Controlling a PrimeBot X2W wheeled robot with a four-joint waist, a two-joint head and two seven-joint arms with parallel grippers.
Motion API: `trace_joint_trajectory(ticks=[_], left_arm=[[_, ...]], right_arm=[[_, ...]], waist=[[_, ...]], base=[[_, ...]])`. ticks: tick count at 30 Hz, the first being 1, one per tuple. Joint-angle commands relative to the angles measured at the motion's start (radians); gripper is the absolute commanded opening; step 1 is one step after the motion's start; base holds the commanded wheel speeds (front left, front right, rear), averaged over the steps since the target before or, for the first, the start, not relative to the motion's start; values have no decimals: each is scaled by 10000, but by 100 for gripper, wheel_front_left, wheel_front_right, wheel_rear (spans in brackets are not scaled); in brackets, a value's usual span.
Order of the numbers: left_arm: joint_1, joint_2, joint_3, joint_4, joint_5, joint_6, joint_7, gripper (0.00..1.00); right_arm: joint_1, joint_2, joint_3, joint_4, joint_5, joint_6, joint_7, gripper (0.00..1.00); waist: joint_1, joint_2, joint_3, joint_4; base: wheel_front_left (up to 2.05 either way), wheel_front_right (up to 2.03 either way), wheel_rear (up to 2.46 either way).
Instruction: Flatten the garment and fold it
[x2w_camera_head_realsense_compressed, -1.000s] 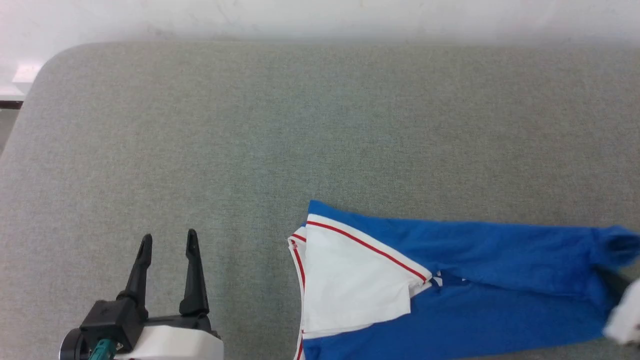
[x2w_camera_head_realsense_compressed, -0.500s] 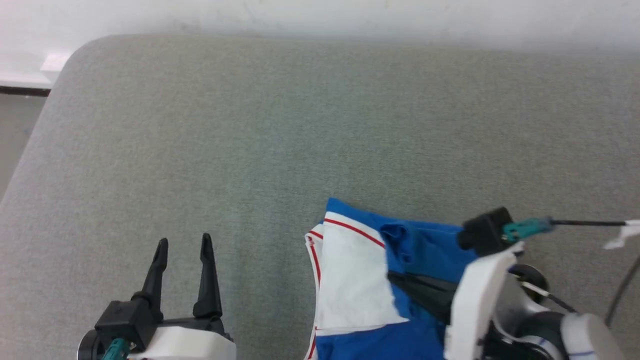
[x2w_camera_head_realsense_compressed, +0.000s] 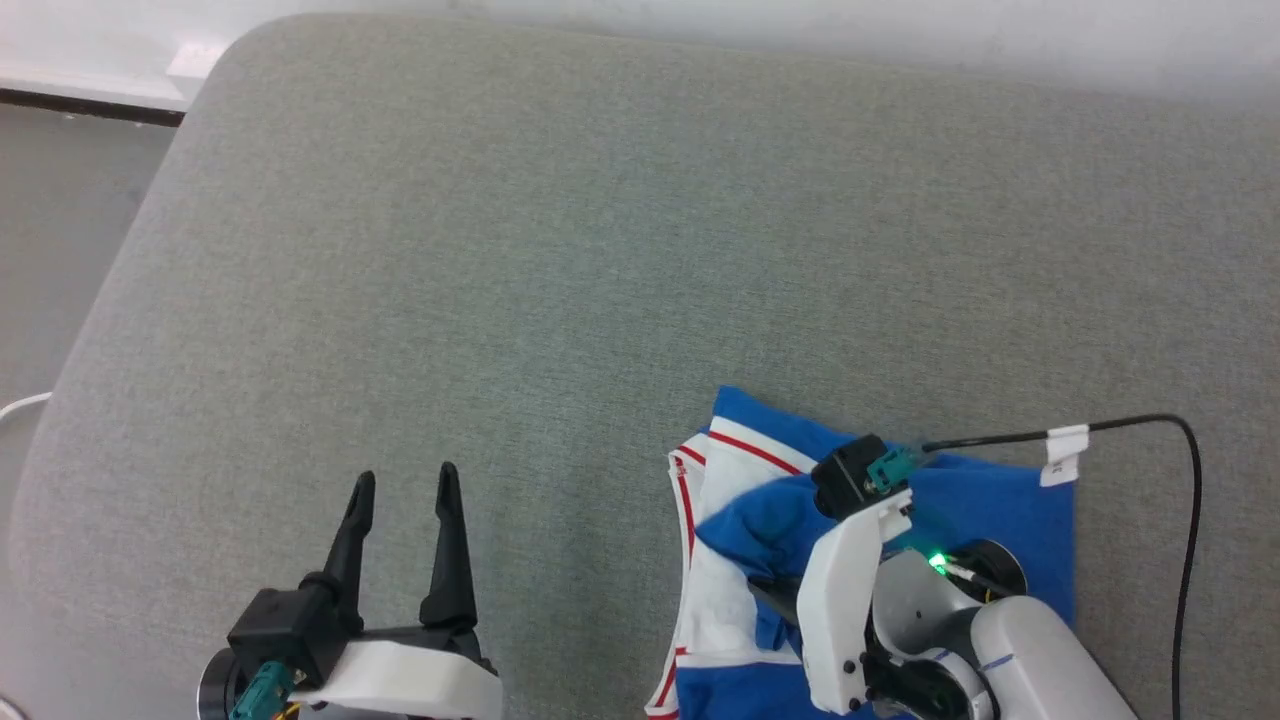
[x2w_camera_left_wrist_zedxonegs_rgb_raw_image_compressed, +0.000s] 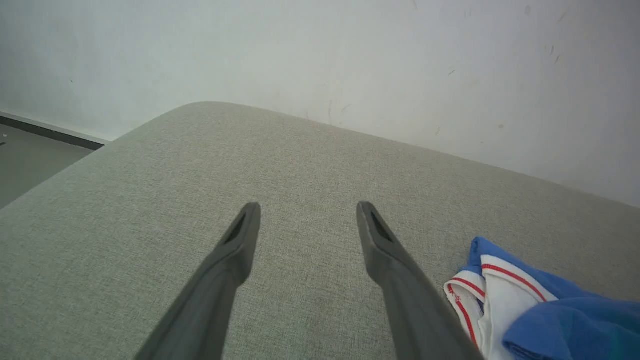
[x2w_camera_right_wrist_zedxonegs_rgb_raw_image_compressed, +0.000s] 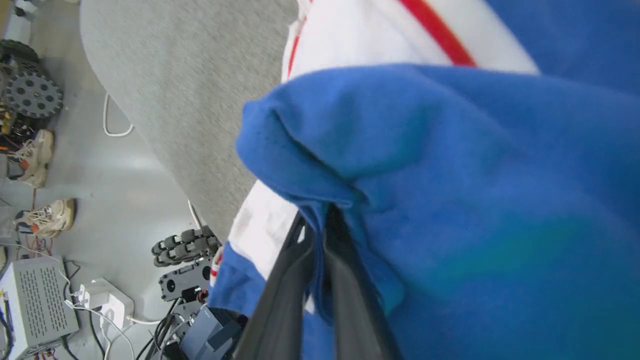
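The garment (x2w_camera_head_realsense_compressed: 1000, 505), royal blue with a white red-striped sleeve, lies folded over itself at the table's near right. My right gripper (x2w_camera_head_realsense_compressed: 770, 593) is over it, fingers pointing left, shut on a bunched blue fold that lies across the white sleeve. In the right wrist view the two dark fingers (x2w_camera_right_wrist_zedxonegs_rgb_raw_image_compressed: 300, 260) close together on the blue cloth of the garment (x2w_camera_right_wrist_zedxonegs_rgb_raw_image_compressed: 450, 165). Left of the garment, my left gripper (x2w_camera_head_realsense_compressed: 403, 485) stands open and apart from it above bare table. The left wrist view has the left gripper (x2w_camera_left_wrist_zedxonegs_rgb_raw_image_compressed: 307, 210) spread wide, the garment (x2w_camera_left_wrist_zedxonegs_rgb_raw_image_compressed: 525, 310) at the lower right.
The grey fabric-covered table (x2w_camera_head_realsense_compressed: 600, 250) has a rounded far-left corner, with floor beyond its left edge. A black cable with a white tag (x2w_camera_head_realsense_compressed: 1062, 455) arcs over the garment's right side. On the floor lie shoes (x2w_camera_right_wrist_zedxonegs_rgb_raw_image_compressed: 47, 217), a grey box (x2w_camera_right_wrist_zedxonegs_rgb_raw_image_compressed: 35, 305) and cables.
My right gripper has carried the garment's right end leftward over its body, so the garment is now much shorter. The head camera has shifted. The left gripper stays open.
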Motion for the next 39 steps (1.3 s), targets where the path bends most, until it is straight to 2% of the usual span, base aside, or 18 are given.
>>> trace_joint_trajectory(ticks=[1,2,4,9,14,17,23,27,31,39], left_arm=[[-174,-50,-2,110,-57,-90,-60,100],[-191,-65,-12,161,-66,-113,-65,100],[-238,-97,-44,257,-84,-166,-72,100],[-256,-84,-54,418,-132,-236,-81,100],[-114,48,26,360,-149,-174,-49,100],[-17,119,30,269,-139,-133,-8,100],[45,207,-4,76,-68,-49,56,100],[103,270,39,-18,-66,11,70,100],[92,293,41,-86,-73,37,93,100],[-84,360,-65,-189,8,27,216,100]], right_arm=[[-198,54,-24,528,-410,-9,-232,0],[-224,72,-70,864,-632,-9,-385,2],[-293,98,-123,1418,-913,-9,-739,100],[-545,110,342,1672,-150,-9,-1536,100],[-473,112,46,527,436,-9,-1519,100],[-74,-149,-781,-637,438,-9,-1335,100],[1408,-990,-3208,-2860,-202,-9,-1349,100],[2510,-878,-4188,-3605,-176,-9,-1129,100],[3025,-856,-4170,-3774,-228,-9,-1000,100],[3065,-960,-3958,-3008,-570,-9,-1238,100]], waist=[[-1,-1,-49,121],[-1,-1,-74,142],[-1,-1,-136,185],[-1,-1,-330,28],[-1,-1,-491,-378],[-1,-1,-521,-603],[-1,-1,-461,-895],[-1,-1,-389,-1084],[-1,-1,-283,-1186],[-1,-1,-22,-917]], base=[[0,0,0],[0,0,0],[0,0,0],[0,0,0],[0,0,0],[0,0,0],[0,0,0],[0,0,0],[0,0,0],[0,0,0]])
